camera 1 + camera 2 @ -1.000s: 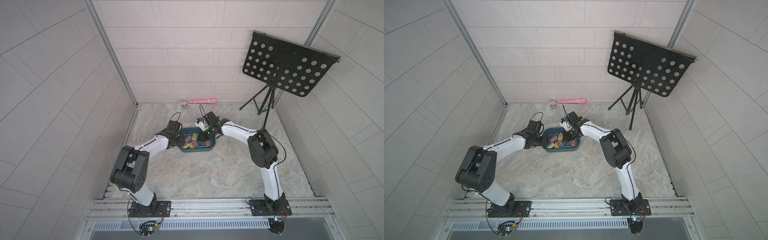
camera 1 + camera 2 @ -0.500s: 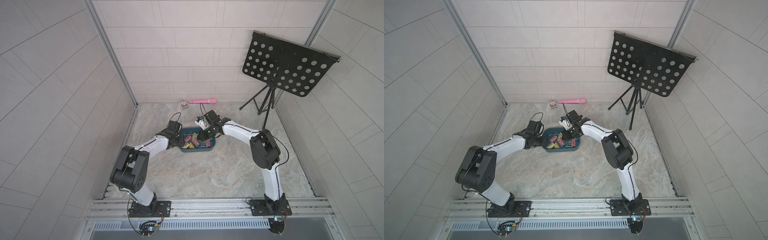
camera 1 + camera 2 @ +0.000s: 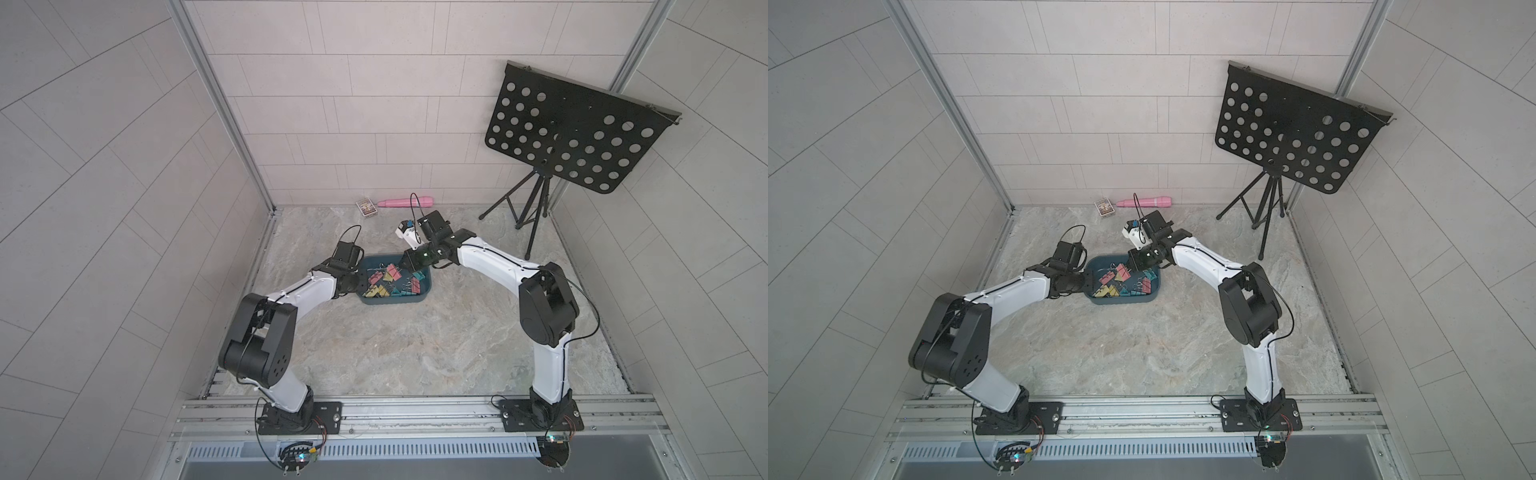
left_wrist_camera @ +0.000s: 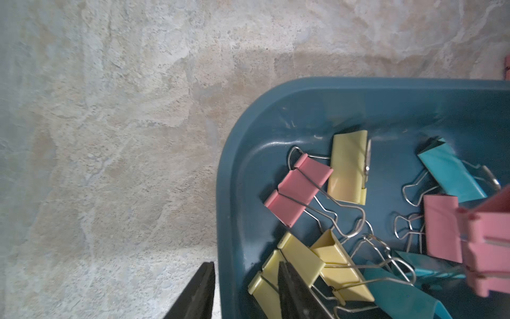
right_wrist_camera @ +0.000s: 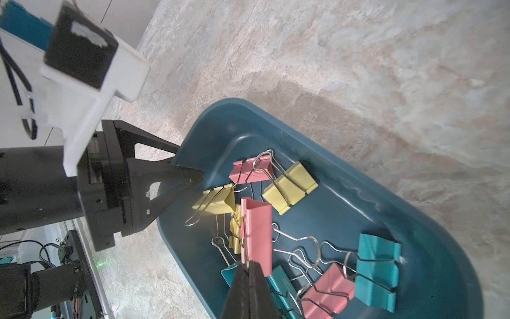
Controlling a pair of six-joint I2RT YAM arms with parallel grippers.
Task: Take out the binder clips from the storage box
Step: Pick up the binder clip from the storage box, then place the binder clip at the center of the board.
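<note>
The storage box (image 3: pixel 395 302) (image 3: pixel 1121 300), a dark teal tub, sits mid-floor with several pink, yellow and teal binder clips (image 3: pixel 384 283) (image 3: pixel 1113 287) inside. My left gripper (image 4: pixel 245 263) (image 3: pixel 360 284) straddles the tub's left wall (image 4: pixel 229 193), one finger outside and one inside, partly open around it. In the right wrist view that left gripper (image 5: pixel 190 163) sits at the rim (image 5: pixel 303 132). My right gripper (image 5: pixel 249 266) (image 3: pixel 1133 264) is shut on the wire handle of a pink binder clip (image 5: pixel 256 234) (image 3: pixel 393 272), which hangs upright just above the others.
A pink cylinder (image 3: pixel 405 203) and a small printed card box (image 3: pixel 366 206) lie by the back wall. A black music stand (image 3: pixel 573 137) stands at the back right on tripod legs (image 3: pixel 528 208). A metal rail (image 3: pixel 415 411) runs along the front.
The right arm's elbow has swung to the right and its gripper has shifted slightly with the pink clip. The left arm has not moved.
</note>
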